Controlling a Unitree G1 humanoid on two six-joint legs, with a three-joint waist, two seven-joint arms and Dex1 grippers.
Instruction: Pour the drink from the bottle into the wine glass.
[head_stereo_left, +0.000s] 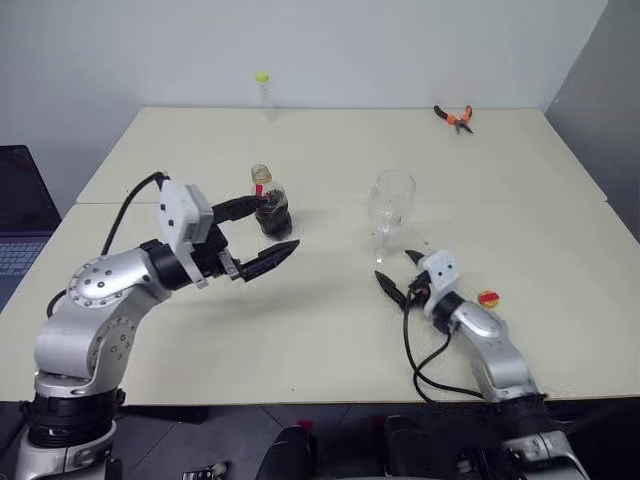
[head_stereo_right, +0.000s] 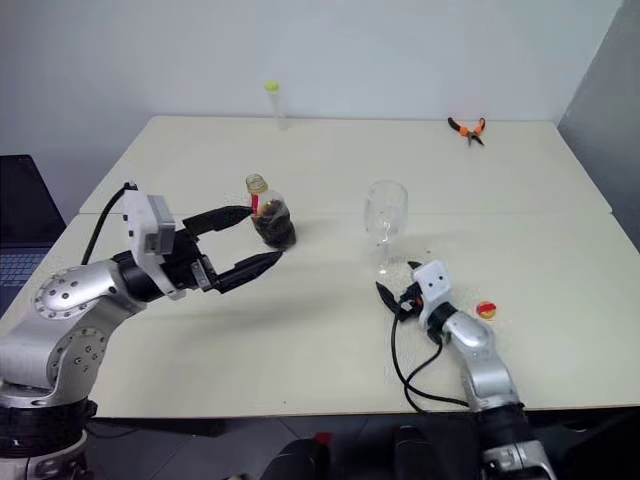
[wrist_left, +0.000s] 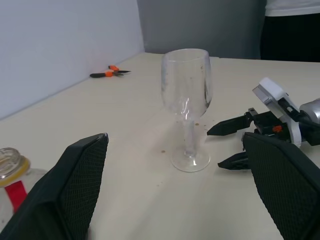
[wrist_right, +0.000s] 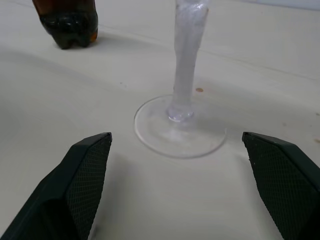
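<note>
The bottle (head_stereo_left: 270, 208) stands uncapped left of the table's centre, with the dark drink (head_stereo_right: 273, 224) filling its lower body. My left gripper (head_stereo_left: 262, 232) is open at bottle height. One finger reaches the bottle's left side and the other lies in front of it, and the bottle is not gripped. The wine glass (head_stereo_left: 391, 206) stands upright to the right, clear, with a few brown specks on the table around its foot. My right gripper (head_stereo_left: 400, 274) rests low and open just in front of the glass's foot (wrist_right: 180, 131), pointing at the stem without touching it.
A small yellow and red cap (head_stereo_left: 488, 298) lies on the table right of my right wrist. Orange pliers (head_stereo_left: 455, 117) lie at the far right. A thin tube with a yellow-green top (head_stereo_left: 263, 90) stands at the back edge. A laptop (head_stereo_left: 14, 235) sits off the left side. A person (wrist_left: 291, 27) stands beyond the table.
</note>
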